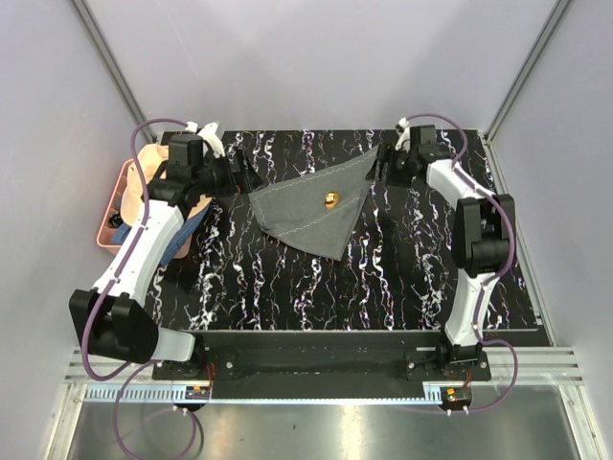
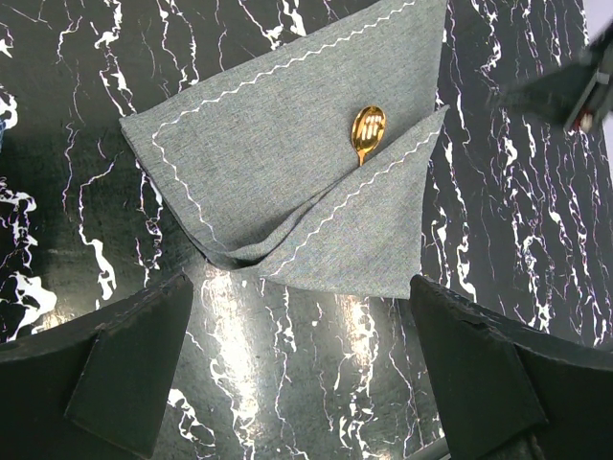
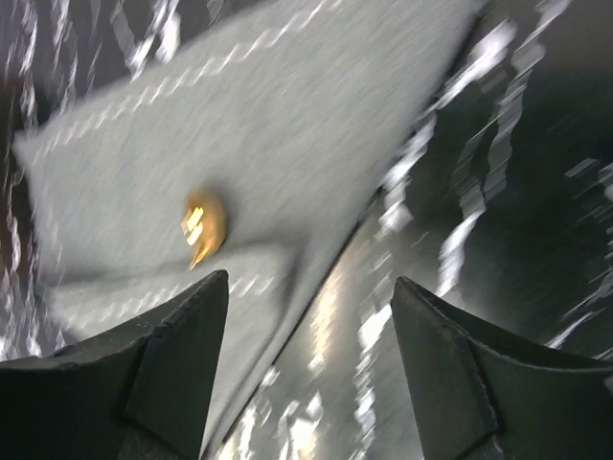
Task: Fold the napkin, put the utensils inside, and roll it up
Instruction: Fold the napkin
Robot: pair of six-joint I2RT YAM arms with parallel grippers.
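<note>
The napkin [image 2: 287,163], limp and folded over the gold spoon [image 2: 367,129], should pinch easily at a stitched corner; the left end effector [image 2: 302,283] and the right end effector [image 3: 308,278] both gape empty.

The napkin [image 1: 305,209], mid-grey with wavy white stitching along its edges, lies folded into a rough triangle at the upper centre of the top view, one flap lapped over another. The gold spoon [image 1: 329,199] shows only its shiny bowl, its handle hidden under that flap.
</note>
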